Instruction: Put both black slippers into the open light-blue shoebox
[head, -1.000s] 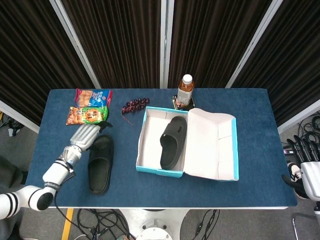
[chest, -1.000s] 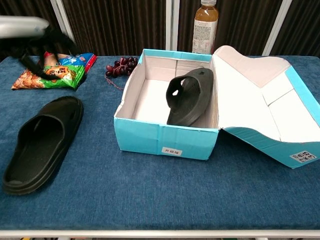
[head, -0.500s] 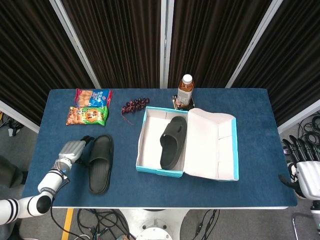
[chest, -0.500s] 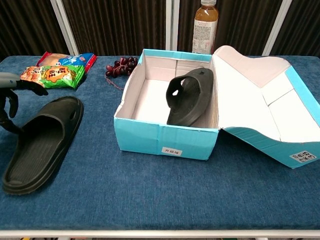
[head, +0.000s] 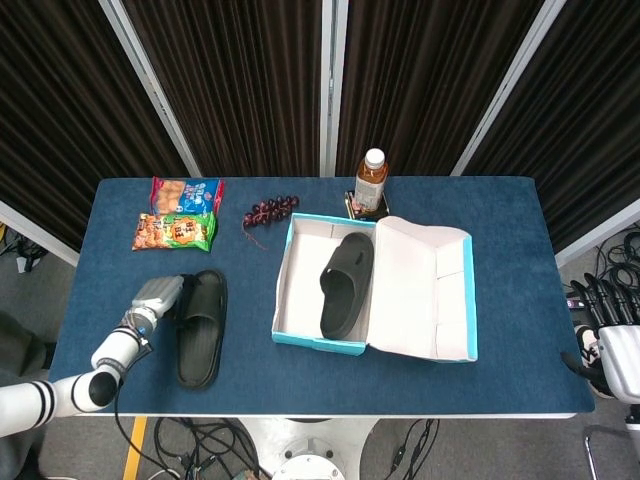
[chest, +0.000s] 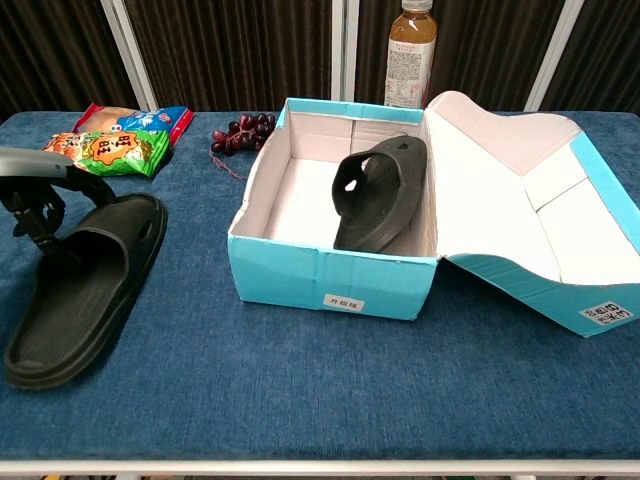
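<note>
Left hand (head: 160, 297) shifted onto slipper (head: 200, 327), seemingly touching, fingers curled.

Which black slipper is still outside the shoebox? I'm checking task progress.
The slipper on the table, lying flat beside the left hand; the other slipper leans inside the light-blue shoebox.

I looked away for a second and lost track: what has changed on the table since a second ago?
The left hand came down from beside the snack bags and now sits against the outer edge of the loose slipper, fingers at its strap; whether it grips yet is unclear. The slipper barely shifted. The shoebox, the slipper inside, grapes and bottle stayed put.
</note>
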